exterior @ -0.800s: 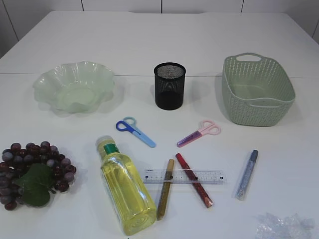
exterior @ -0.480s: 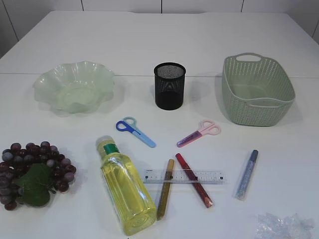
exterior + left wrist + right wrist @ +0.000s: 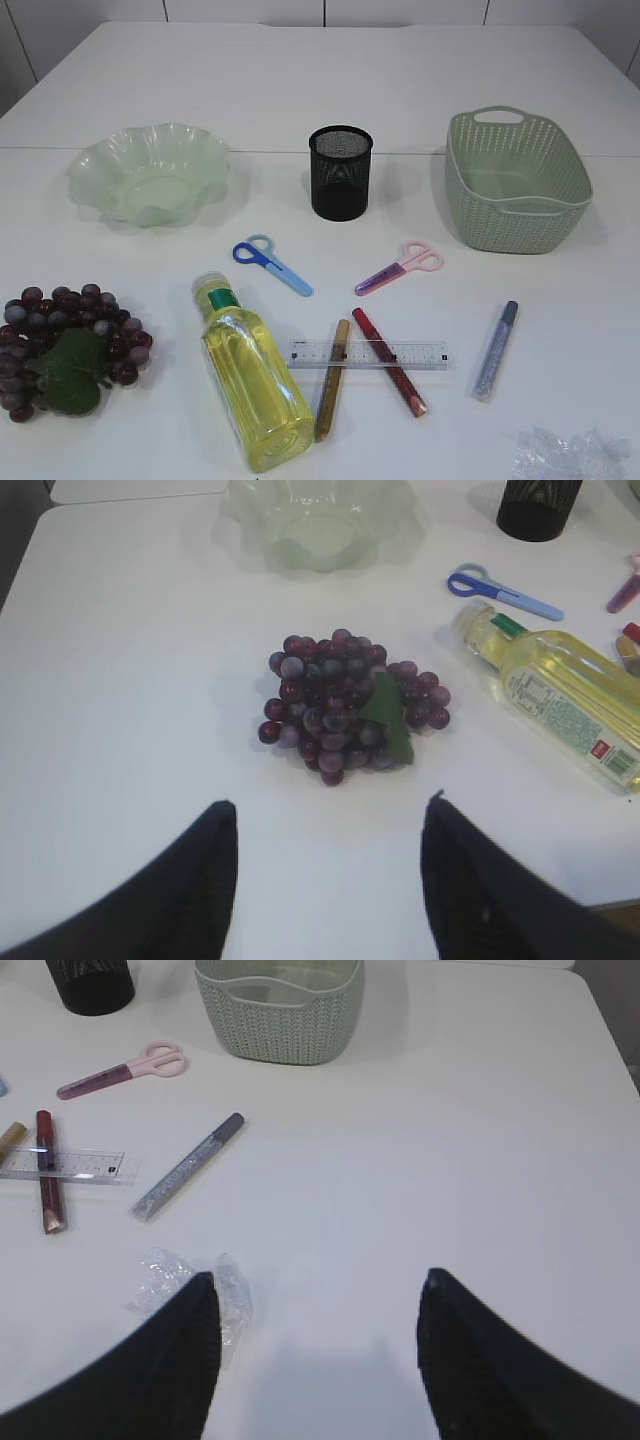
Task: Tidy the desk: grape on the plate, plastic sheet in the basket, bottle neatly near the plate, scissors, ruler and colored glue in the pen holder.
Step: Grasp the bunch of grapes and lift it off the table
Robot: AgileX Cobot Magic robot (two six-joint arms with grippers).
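Lying untouched on the white desk (image 3: 300, 90), the dark purple bunch of grapes with its green leaf (image 3: 350, 712) sits directly ahead of the left gripper (image 3: 330, 820), well short of the pale green ruffled plate (image 3: 318, 520). Both the left gripper and the right gripper (image 3: 318, 1300) stand wide open and hold nothing. The bunch is judged lumpy, fairly light and prone to roll; closing across its thick middle appears safest.

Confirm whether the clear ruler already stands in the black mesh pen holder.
No, the clear ruler lies flat on the white table, apart from the black mesh pen holder.
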